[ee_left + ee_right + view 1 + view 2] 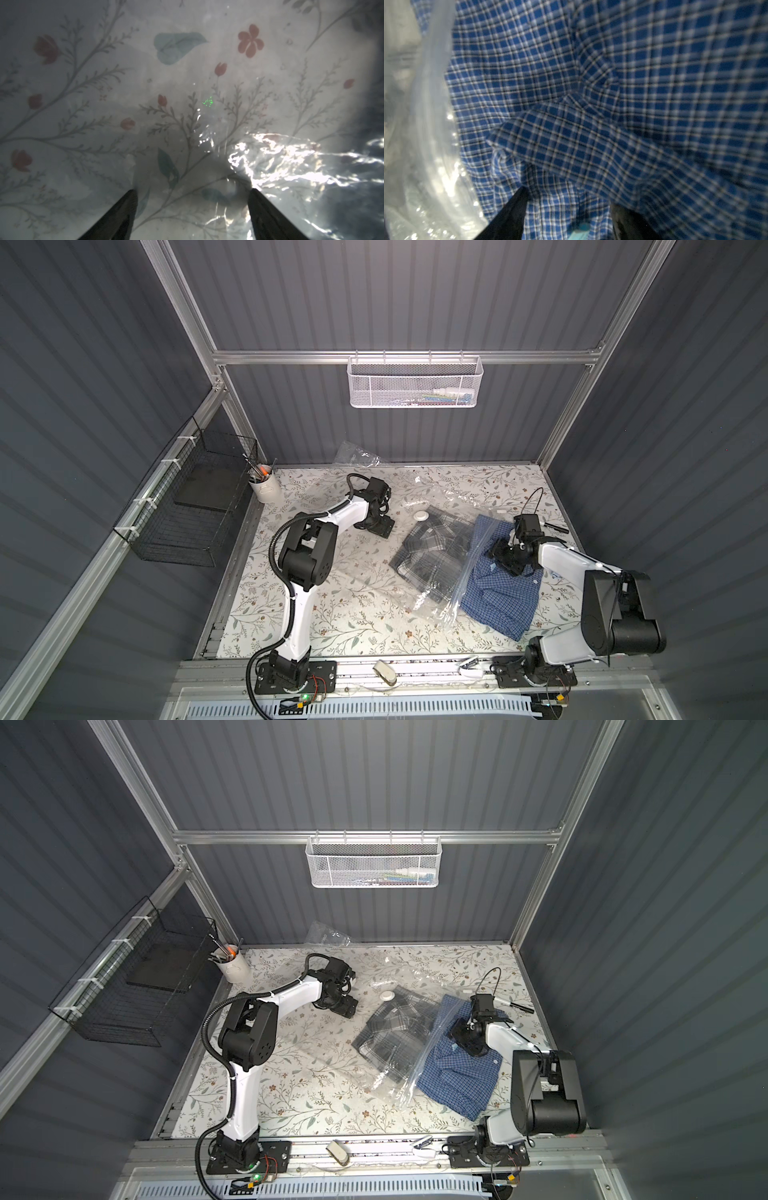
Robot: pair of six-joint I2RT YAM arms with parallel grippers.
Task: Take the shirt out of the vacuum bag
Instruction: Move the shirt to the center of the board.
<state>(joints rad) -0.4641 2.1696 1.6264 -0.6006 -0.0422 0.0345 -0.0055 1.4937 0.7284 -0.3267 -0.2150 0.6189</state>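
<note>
- Blue shirt (503, 597), right of centre in both top views, lies mostly outside the bag (436, 610); a grey shirt (432, 551) sits inside.
- Right end effector (569, 199) straddles a blue fold, probably to drag it clear; whether it pinches, I cannot tell.
- Left end effector (193, 191), fingers apart, hangs low over the bag's upper-left edge, likely to pin it.

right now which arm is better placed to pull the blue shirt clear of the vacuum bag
Right. The right pincer is on the blue plaid shirt, fabric between its jaws. The left pincer hangs open over the floral tablecloth at the vacuum bag's valve end.
</note>
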